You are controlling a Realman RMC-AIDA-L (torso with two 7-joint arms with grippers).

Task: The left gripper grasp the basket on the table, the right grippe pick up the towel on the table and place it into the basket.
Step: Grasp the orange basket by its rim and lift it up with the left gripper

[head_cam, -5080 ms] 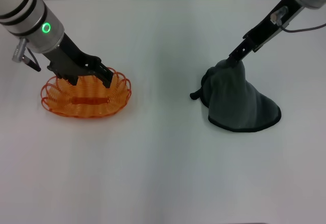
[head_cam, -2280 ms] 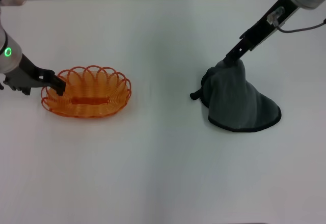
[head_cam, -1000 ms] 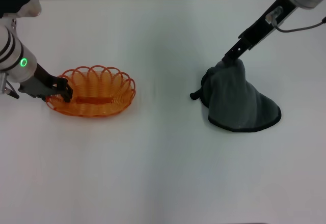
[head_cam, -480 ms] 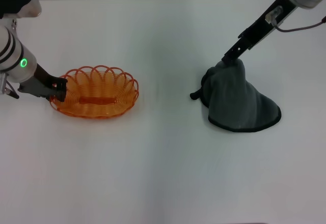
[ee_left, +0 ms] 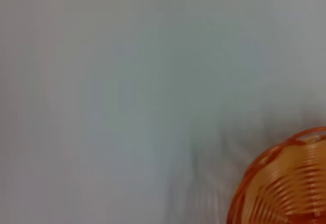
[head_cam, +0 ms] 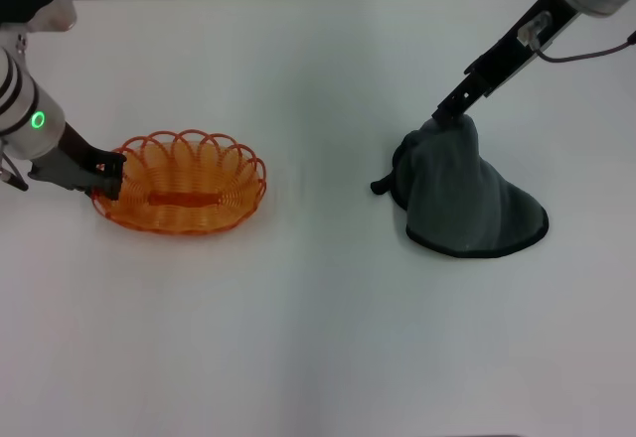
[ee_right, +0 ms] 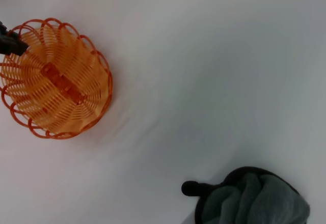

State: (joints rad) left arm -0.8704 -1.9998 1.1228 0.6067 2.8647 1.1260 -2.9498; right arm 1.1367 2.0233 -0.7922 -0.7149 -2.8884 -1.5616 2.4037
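- Two arms are at work over the white table point(head_cam: 318, 338), one on each side of the head view.
- On the left, the left gripper point(head_cam: 107, 178) sits at the left end of the orange basket point(head_cam: 182, 195), its black fingers closed narrowly on the scalloped rim there.
- Its arm, with a green ring lit, reaches in from the left edge of the head view.
- The basket rests flat on the table's left half, with nothing in it but a solid orange strip along its floor.
- The left wrist view shows only blurred table and one curved piece of the basket point(ee_left: 285, 188) in a corner.
- On the right, the right gripper point(head_cam: 444, 117) comes down on a long thin black link from the top right corner, where a cyan ring glows.
- Its tip meets the peak of the towel point(head_cam: 467, 197); the fingers pinch that peak, which stands raised into a cone.
- The towel's lower part spreads on the table's right half, with its dark stitched edge lying along the near side and a small dark nub poking out toward the basket.
- Basket and towel are well apart, with bare table between them.
- The right wrist view shows the basket point(ee_right: 56, 81) with a dark fingertip at its rim, and the towel point(ee_right: 249, 198) at the opposite corner.
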